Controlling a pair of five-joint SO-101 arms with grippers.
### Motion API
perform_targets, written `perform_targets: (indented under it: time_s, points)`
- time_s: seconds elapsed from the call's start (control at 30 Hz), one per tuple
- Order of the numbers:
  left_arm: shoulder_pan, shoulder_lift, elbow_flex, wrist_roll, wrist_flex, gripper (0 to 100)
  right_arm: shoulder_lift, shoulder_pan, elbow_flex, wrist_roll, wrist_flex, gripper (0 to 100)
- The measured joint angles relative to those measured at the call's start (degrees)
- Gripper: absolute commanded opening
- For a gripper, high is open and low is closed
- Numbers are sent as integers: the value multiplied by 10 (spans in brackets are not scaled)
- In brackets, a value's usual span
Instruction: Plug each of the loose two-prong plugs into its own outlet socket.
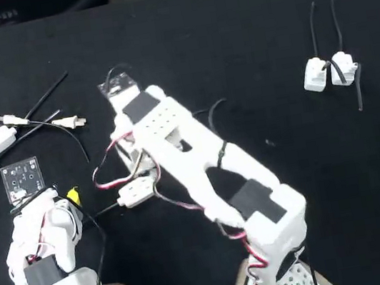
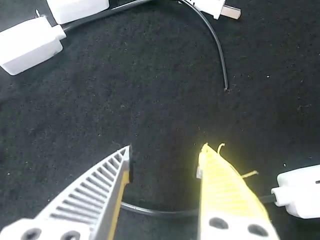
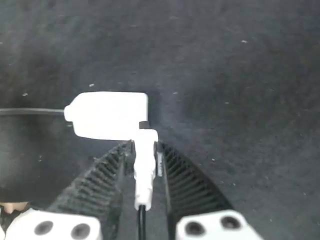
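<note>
Right tool clamps a white plug against an outlet socket.
The socket lies on the black surface between both arms; the left tool hangs open above a thin black cable.

No text, label, number or sign can be read on anything here.

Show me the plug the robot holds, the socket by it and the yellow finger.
plug (image 3: 145,162), right wrist view, its white body.
socket (image 3: 107,115), right wrist view, flat white top.
yellow finger (image 2: 225,192), left wrist view, its middle.
</note>
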State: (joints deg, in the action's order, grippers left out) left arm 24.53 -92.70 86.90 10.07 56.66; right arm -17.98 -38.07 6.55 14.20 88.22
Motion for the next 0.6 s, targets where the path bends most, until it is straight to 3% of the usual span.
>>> perform_targets:
  time_s: [0.6]
  points:
    - [0,0,0,0,0,224,-23,-23,14,0,11,11]
